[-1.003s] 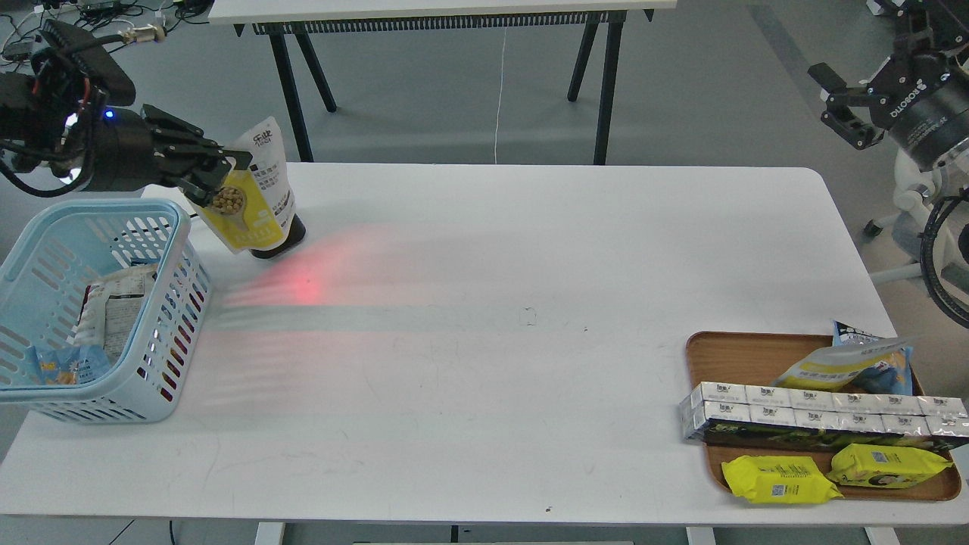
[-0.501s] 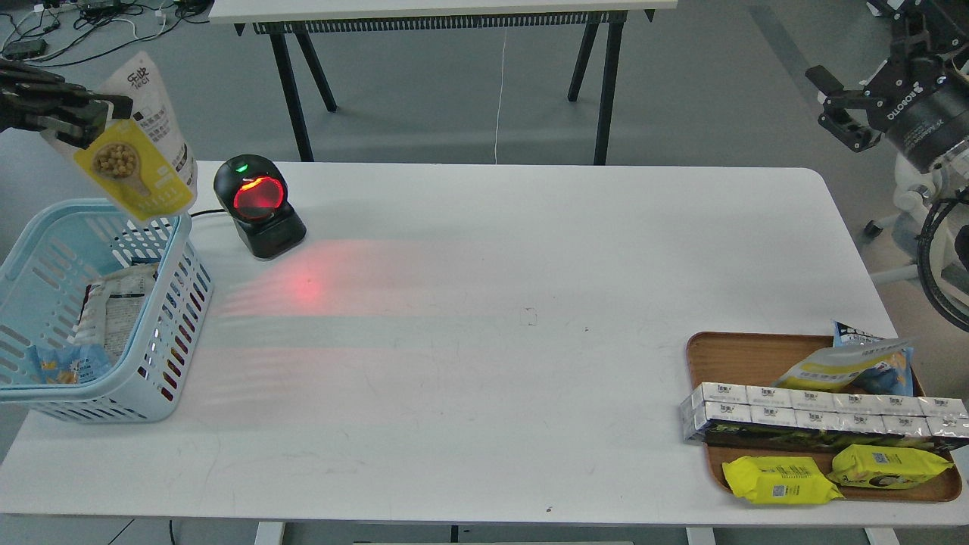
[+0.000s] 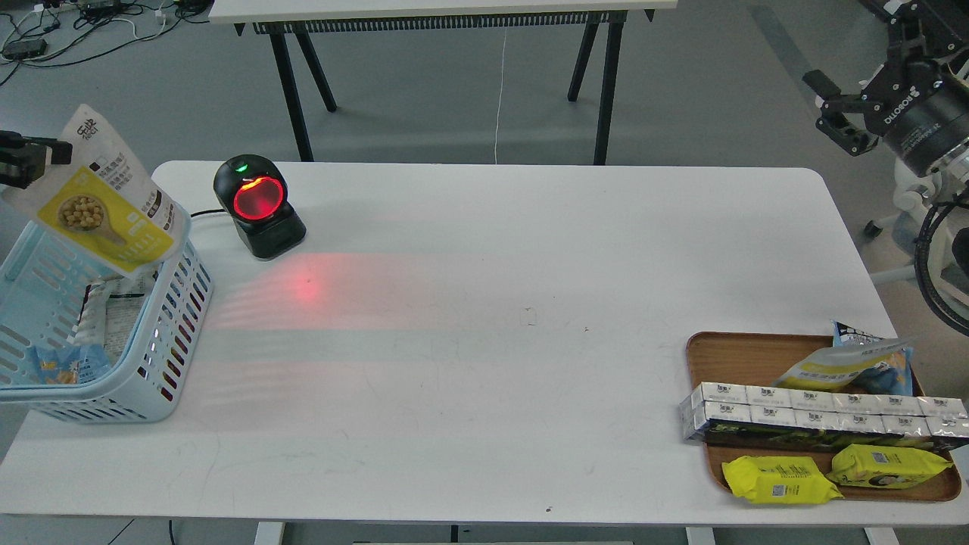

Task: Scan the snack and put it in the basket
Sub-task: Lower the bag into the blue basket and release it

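The snack (image 3: 102,208), a pouch with a white top and a yellow lower part with a bean picture, hangs tilted over the far rim of the light blue basket (image 3: 178,318) at the table's left edge; its lower end is at or just inside the rim. My left gripper (image 3: 26,160) shows only as dark finger ends at the left edge, closed on the pouch's upper left corner. It still grips the pouch. My right gripper (image 3: 821,102) is open and empty, raised beyond the table's far right corner.
A black barcode scanner (image 3: 257,204) with a glowing red window stands right of the basket and throws red light on the table. Other packets lie in the basket. A brown tray (image 3: 746,352) at the front right holds a long white carton (image 3: 817,412), yellow packs (image 3: 780,478) and another pouch (image 3: 840,367).
The snack went from in front of the scanner leftward and up, and now hangs over the basket's far rim. My left gripper has moved with it to the left edge. The right arm barely moved.
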